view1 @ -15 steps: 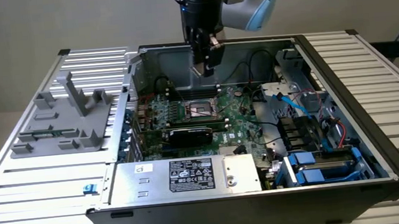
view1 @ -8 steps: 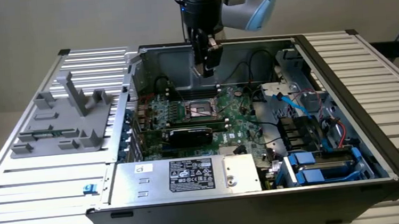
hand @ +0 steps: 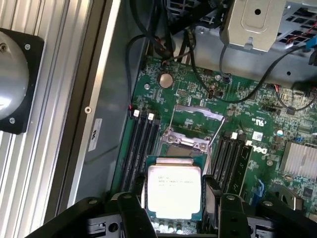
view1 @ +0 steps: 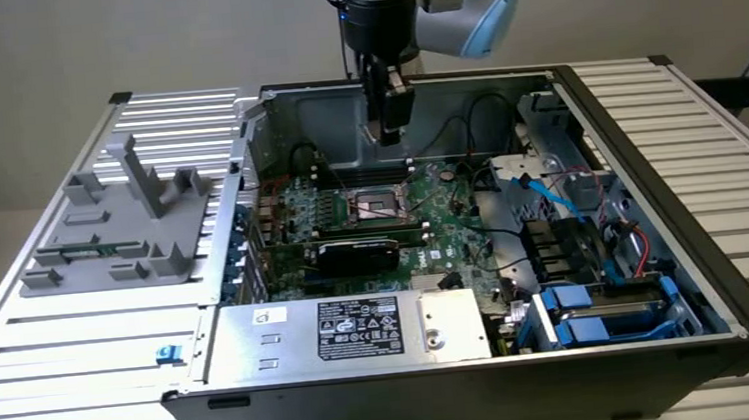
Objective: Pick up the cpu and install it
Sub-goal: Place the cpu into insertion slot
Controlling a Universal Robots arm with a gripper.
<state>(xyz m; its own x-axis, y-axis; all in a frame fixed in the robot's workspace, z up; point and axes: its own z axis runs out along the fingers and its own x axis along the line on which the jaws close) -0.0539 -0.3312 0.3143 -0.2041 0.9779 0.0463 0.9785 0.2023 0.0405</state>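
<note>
The cpu (hand: 174, 191), a flat square chip with a silvery top and a green rim, sits between my gripper's (hand: 174, 208) two black fingers (hand: 130, 210), which are shut on its opposite edges. Past it on the green motherboard lies the socket (hand: 187, 141), its metal load plate swung up. In the exterior view my gripper (view1: 389, 134) hangs inside the open computer case, above and slightly behind the socket (view1: 377, 205). The chip is clear of the board.
A silver power supply box with a black label (view1: 344, 331) fills the case's front. A black card (view1: 358, 251) lies just before the socket. Memory slots (hand: 143, 144) flank it. Cables and blue drive bays (view1: 597, 313) crowd the exterior view's right. A grey fixture (view1: 122, 225) stands outside on the left.
</note>
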